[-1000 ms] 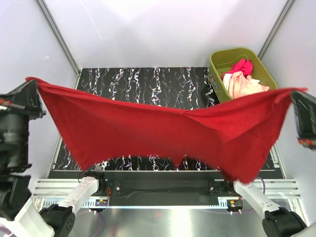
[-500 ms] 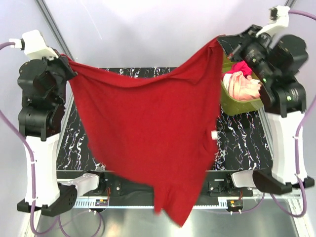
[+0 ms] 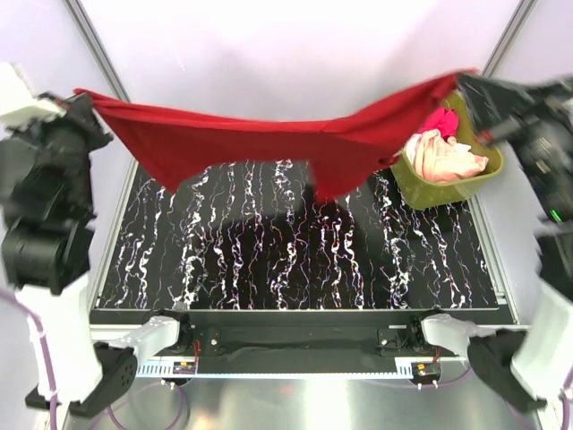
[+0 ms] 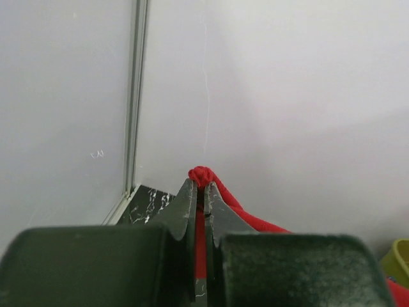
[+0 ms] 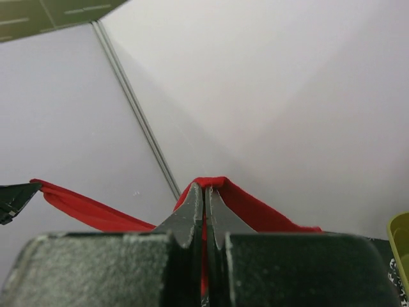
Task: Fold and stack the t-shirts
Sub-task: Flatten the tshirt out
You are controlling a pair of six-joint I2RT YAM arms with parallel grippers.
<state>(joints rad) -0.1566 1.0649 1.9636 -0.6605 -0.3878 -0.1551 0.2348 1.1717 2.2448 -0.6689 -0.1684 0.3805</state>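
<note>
Two ends of the red shirt (image 3: 251, 143) are held, one by each arm. The left fingers (image 4: 193, 195) are closed tight on a small bunch of red cloth, and the right fingers (image 5: 198, 198) are closed the same way on the other end. Between them the shirt hangs in the air as a long band, high over the far part of the counter (image 3: 269, 260). It is not flat: the cloth sags in the middle and one flap drops lower near the right side, close to the green tub (image 3: 448, 193). The pink shirt (image 3: 440, 119) and the peach shirt (image 3: 443, 157) lie in that tub, not folded.

It seems you are at the spreading step of the first shirt, so the task is only at its start. Next, you should bring both arms down together and toward you, with the cloth stretched, so the lower edge meets the counter first and the rest lays out flat. Take care that the flap does not catch the tub, and do not open the fingers before the shirt rests on the counter.
</note>
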